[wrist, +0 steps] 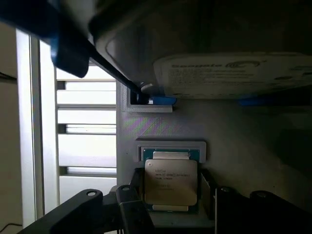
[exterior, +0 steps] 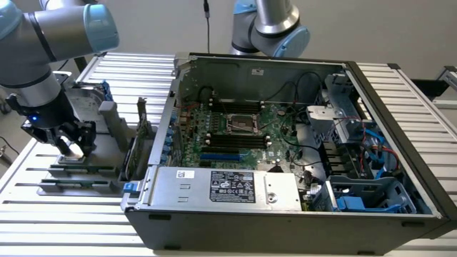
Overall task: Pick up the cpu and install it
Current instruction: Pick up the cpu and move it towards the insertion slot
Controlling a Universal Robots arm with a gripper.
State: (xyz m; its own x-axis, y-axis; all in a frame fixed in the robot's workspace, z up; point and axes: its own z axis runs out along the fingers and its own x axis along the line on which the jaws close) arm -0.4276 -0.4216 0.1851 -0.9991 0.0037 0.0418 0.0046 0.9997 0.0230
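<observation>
The cpu (wrist: 170,181), a small flat square chip with a silver-grey top, lies in a grey holder (wrist: 170,145) on the fixture plate. In the exterior view the cpu (exterior: 72,157) sits at the far left, directly under my gripper (exterior: 72,149). My gripper (wrist: 169,189) straddles the chip. One dark finger (wrist: 130,207) presses against one side edge and the other finger (wrist: 208,192) against the opposite edge. The chip still rests flat in its holder. The bare cpu socket (exterior: 241,124) lies in the middle of the motherboard, inside the open computer case (exterior: 286,219).
A large hard drive (wrist: 234,73) with blue rails stands just beyond the cpu holder. An upright expansion card stands between the fixture and the case wall. A second arm (exterior: 270,27) hangs behind the case. A power supply (exterior: 228,187) fills the case's front.
</observation>
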